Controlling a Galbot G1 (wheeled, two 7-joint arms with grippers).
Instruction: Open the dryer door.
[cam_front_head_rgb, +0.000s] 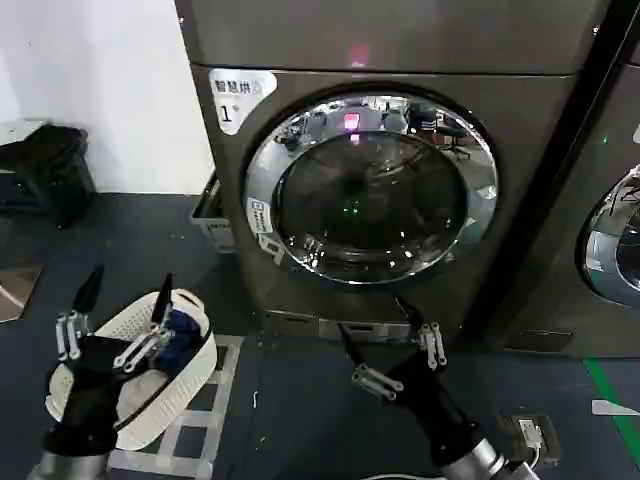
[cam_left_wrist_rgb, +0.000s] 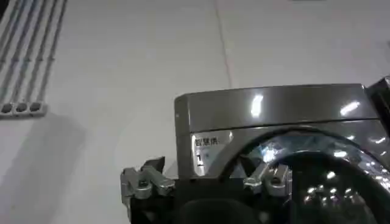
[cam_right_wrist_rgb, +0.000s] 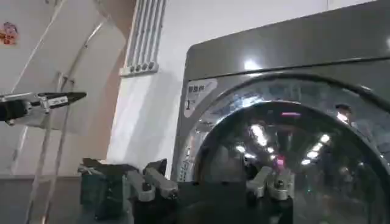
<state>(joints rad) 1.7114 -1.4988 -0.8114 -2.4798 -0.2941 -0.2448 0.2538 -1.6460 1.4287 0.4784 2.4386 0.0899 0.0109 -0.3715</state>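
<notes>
The dryer door (cam_front_head_rgb: 370, 190) is round, with a wide chrome rim and dark glass, on the bronze-grey machine with the "1" sticker (cam_front_head_rgb: 235, 100). It sits shut against the machine's front. My right gripper (cam_front_head_rgb: 378, 325) is open, low in front of the machine's base, below the door's bottom rim and apart from it. My left gripper (cam_front_head_rgb: 125, 295) is open and empty over a white basket at the lower left. In the left wrist view the left gripper (cam_left_wrist_rgb: 204, 176) faces the wall and the machine's upper left corner, with the door (cam_left_wrist_rgb: 329, 182) only partly in view. In the right wrist view the right gripper (cam_right_wrist_rgb: 210, 182) faces the door (cam_right_wrist_rgb: 292, 158).
A white laundry basket (cam_front_head_rgb: 185, 375) holding blue cloth (cam_front_head_rgb: 182, 335) lies on the floor at lower left. A second chrome-rimmed machine (cam_front_head_rgb: 615, 240) stands to the right. A grey crate (cam_front_head_rgb: 212, 215) sits beside the dryer, and a dark bin (cam_front_head_rgb: 55, 170) by the wall.
</notes>
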